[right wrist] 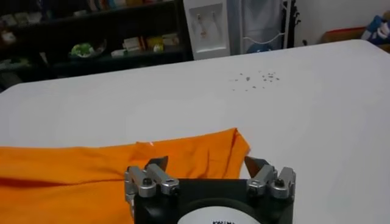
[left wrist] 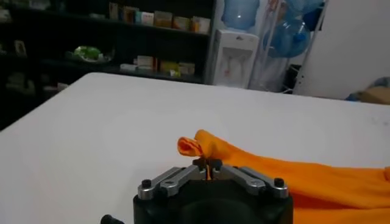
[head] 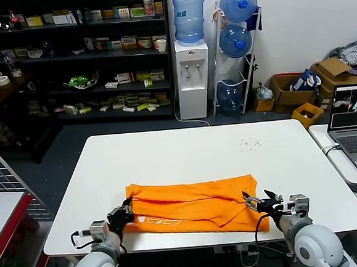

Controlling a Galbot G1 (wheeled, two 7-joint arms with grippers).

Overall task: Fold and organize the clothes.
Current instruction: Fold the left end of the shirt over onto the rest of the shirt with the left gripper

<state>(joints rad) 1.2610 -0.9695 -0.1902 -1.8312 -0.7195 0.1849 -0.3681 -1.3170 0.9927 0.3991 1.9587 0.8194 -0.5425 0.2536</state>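
The bright orange T-shirt (head: 193, 201) lies folded into a long band near the front edge of the white table (head: 192, 151), with white lettering showing along its front left part. My left gripper (head: 124, 213) is shut on the shirt's left end, and a pinch of orange cloth (left wrist: 201, 148) bunches up just past the closed fingers. My right gripper (head: 253, 203) is open at the shirt's right end, its fingertips (right wrist: 157, 163) spread wide over the cloth (right wrist: 183, 155) without holding it.
A scatter of small dark specks (head: 250, 144) marks the table's far right. A laptop (head: 354, 126) sits on a side table to the right. Shelves (head: 73, 55), a water dispenser (head: 191, 58) and boxes stand behind.
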